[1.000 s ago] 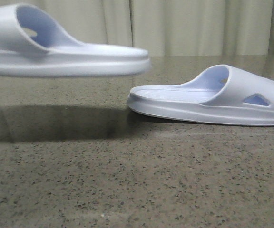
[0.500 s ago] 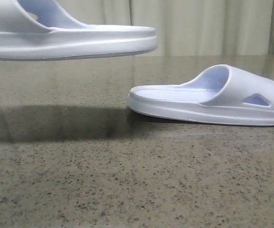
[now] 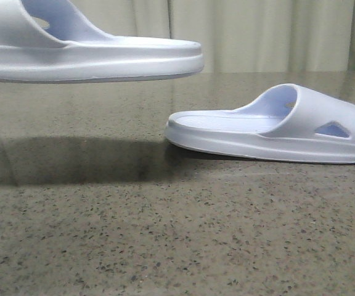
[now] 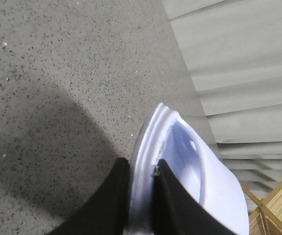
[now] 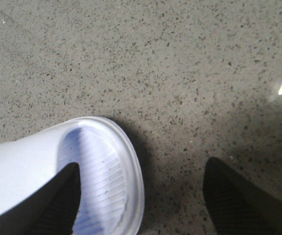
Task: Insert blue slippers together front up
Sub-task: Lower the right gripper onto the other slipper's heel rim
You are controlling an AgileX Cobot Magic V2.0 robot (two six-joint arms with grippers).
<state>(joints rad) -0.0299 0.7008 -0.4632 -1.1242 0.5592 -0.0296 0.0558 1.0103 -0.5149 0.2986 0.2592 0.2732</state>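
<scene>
One of the blue slippers hangs level above the table at the upper left of the front view, casting a wide shadow below. In the left wrist view my left gripper is shut on the sole edge of this slipper, one black finger on each side of the rim. The other slipper lies flat on the table at the right. In the right wrist view my right gripper is open above the rounded end of that slipper, one finger over its ribbed footbed and the other over bare table.
The speckled stone tabletop fills the foreground. Pale curtains hang behind the table's far edge. A wooden frame shows past the table in the left wrist view.
The held slipper has risen and shifted slightly right over the last second, then nearly settled. The slipper on the table has not moved.
</scene>
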